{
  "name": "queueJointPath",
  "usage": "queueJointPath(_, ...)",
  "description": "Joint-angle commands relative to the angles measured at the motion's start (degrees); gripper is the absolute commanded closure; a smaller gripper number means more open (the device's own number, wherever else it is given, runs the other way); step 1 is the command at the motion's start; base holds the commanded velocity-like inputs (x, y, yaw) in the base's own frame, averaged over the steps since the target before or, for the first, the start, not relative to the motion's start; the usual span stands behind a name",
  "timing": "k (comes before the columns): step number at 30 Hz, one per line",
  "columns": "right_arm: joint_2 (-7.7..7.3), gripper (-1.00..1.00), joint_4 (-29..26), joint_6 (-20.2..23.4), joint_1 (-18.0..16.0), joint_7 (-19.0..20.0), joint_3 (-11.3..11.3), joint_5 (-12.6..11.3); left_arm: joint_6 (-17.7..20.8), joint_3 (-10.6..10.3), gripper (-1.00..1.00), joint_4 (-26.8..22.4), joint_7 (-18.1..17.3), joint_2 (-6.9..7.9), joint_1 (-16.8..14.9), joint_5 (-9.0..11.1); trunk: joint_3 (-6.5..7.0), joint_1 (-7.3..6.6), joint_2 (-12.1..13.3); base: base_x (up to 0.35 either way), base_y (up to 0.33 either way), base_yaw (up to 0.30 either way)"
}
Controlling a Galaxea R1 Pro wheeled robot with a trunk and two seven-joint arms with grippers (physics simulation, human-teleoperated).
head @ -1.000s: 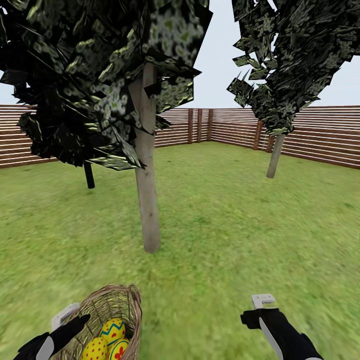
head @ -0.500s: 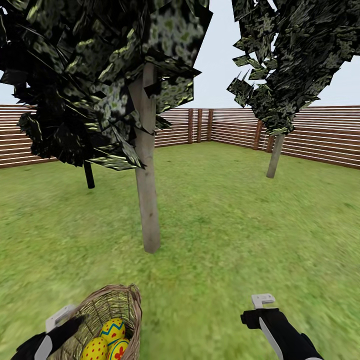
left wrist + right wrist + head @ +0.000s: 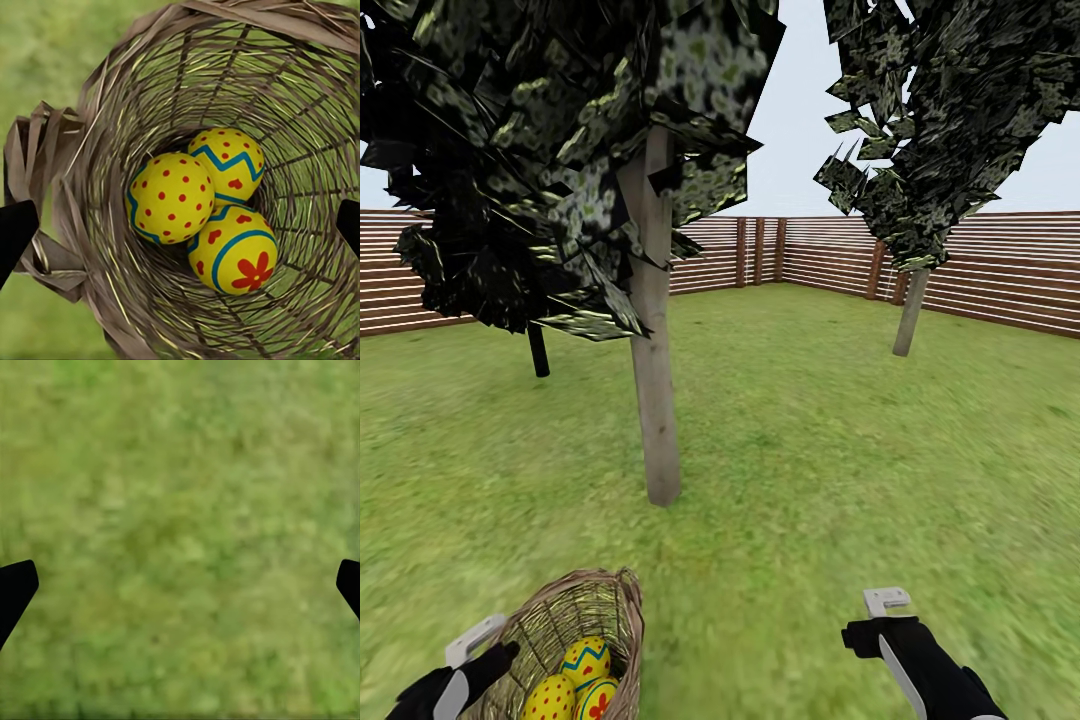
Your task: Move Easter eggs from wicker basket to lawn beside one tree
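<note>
Three yellow Easter eggs (image 3: pixel 217 206), dotted and zigzagged, fill the brown wicker basket (image 3: pixel 97 150) under the spread left hand (image 3: pixel 180 225).

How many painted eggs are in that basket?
3, all at the bottom of the wicker basket: a red-dotted egg, a blue-zigzag egg touching it, and a flower-marked egg. More could hide underneath.
</note>
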Motion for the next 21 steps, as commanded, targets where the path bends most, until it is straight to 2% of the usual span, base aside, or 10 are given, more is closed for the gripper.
queueJointPath(1, -0.07, -1.0, -0.09, 0.33, -0.03, -0.16, 0.31, -0.09, 0.35, 0.44, -1.0, -0.09, -0.26, -0.08, -0.05, -0.17, -0.06, 0.0, -0.03, 0.0, 0.0, 0.0)
queueJointPath(21, -0.08, -1.0, -0.09, 0.33, -0.04, -0.16, 0.34, -0.1, 0.27, 0.43, -1.0, -0.07, -1.67, -0.39, -0.05, -0.26, -0.06, 0.0, -0.03, 0.0, 0.0, 0.0)
